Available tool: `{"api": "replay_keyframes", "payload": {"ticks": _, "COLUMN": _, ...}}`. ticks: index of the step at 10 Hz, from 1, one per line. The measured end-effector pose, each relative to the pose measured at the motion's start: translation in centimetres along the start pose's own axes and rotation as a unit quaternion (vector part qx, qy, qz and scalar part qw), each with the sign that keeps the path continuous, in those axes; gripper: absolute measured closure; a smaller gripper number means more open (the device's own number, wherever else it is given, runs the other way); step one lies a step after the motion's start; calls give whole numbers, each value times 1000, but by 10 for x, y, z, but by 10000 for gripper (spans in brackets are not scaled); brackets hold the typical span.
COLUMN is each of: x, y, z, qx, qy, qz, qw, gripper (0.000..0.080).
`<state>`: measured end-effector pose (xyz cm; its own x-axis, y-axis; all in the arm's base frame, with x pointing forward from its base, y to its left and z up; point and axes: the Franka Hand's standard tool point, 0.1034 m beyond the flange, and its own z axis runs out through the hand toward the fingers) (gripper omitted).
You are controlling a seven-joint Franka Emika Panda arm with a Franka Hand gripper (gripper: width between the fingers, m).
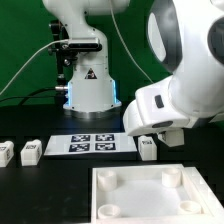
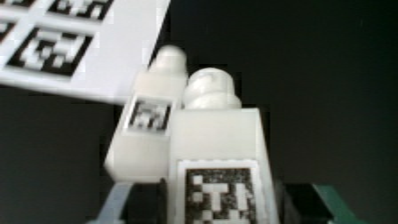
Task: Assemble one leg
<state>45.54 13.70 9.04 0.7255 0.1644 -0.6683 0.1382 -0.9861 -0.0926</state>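
Wrist view, blurred. The gripper looks down on a leg, a white square post with a rounded peg at its far end and a black-and-white tag on the face nearest the camera. The leg sits between the two fingers, which show only as dark edges on either side of it. A thin dark strip seems to separate the leg from each finger, but with the blur I cannot tell whether the pads touch it or how wide the jaws stand. No clear grip is visible.

A second leg lies just beside the first and roughly parallel to it, with its own tag; touching or not, cannot tell. Its peg end overlaps the edge of the marker board in the picture. The black table fills the rest.

Exterior view. The robot arm is large at the exterior view's right, with its wrist hanging low over the table. Its fingertips are hidden under the wrist housing, so the opening is not readable here either. Below the wrist one tagged leg lies on the table just beside the right end of the marker board. Two further legs sit at the board's left end. The square board with round corner sockets lies in front, apart from the legs.
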Motion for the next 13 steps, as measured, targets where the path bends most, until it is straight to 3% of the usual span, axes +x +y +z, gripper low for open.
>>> {"api": "replay_keyframes", "payload": {"ticks": 2, "x": -6, "y": 19, "z": -48, "qx": 2, "qy": 113, "qz": 7, "qw": 994, "gripper": 509}}
{"api": "replay_keyframes", "payload": {"ticks": 3, "x": -9, "y": 22, "z": -60, "qx": 2, "qy": 129, "qz": 9, "qw": 992, "gripper": 509}}
{"api": "replay_keyframes", "payload": {"ticks": 4, "x": 0, "y": 16, "z": -74, "qx": 1, "qy": 178, "qz": 9, "qw": 984, "gripper": 509}}
{"api": "replay_keyframes", "payload": {"ticks": 5, "x": 4, "y": 17, "z": -77, "qx": -3, "qy": 240, "qz": 7, "qw": 971, "gripper": 509}}
{"api": "replay_keyframes", "payload": {"ticks": 6, "x": 0, "y": 19, "z": -72, "qx": -6, "qy": 265, "qz": 9, "qw": 964, "gripper": 509}}
{"api": "replay_keyframes", "payload": {"ticks": 8, "x": 10, "y": 21, "z": -82, "qx": -10, "qy": 376, "qz": 6, "qw": 926, "gripper": 509}}
{"api": "replay_keyframes", "payload": {"ticks": 10, "x": 40, "y": 36, "z": -113, "qx": -17, "qy": 468, "qz": -4, "qw": 884, "gripper": 509}}
{"api": "replay_keyframes", "payload": {"ticks": 11, "x": 59, "y": 39, "z": -132, "qx": -14, "qy": 532, "qz": -3, "qw": 847, "gripper": 509}}
{"api": "replay_keyframes", "payload": {"ticks": 12, "x": 68, "y": 34, "z": -133, "qx": -15, "qy": 583, "qz": -11, "qw": 812, "gripper": 509}}
{"api": "replay_keyframes", "payload": {"ticks": 13, "x": 67, "y": 34, "z": -126, "qx": -15, "qy": 604, "qz": -11, "qw": 797, "gripper": 509}}
